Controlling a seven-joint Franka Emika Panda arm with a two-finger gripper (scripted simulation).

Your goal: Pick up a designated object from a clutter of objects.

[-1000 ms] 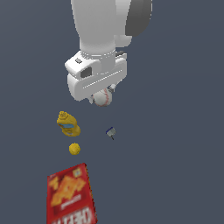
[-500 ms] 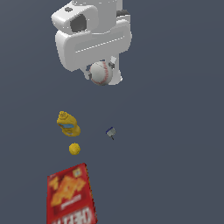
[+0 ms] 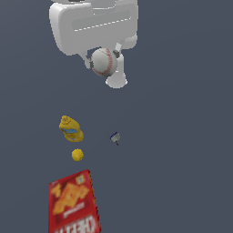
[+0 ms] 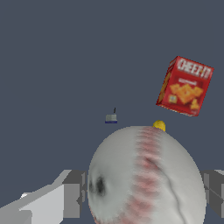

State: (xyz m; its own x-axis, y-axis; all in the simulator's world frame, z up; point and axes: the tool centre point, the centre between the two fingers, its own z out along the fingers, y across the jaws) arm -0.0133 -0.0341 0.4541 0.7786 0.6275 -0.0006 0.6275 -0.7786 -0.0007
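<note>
We have the baseball (image 3: pixel 103 61) clamped between the fingers of our gripper (image 3: pixel 105 63) and lifted well clear of the floor, so the pick looks essentially done; next we only need to hold the grip steady. The exterior view shows the yellow squeeze bottle (image 3: pixel 70 129), which our wrist view lacks, while the wrist view alone makes the Cheez-It cracker box (image 4: pixel 185 85) lettering legible.
</note>
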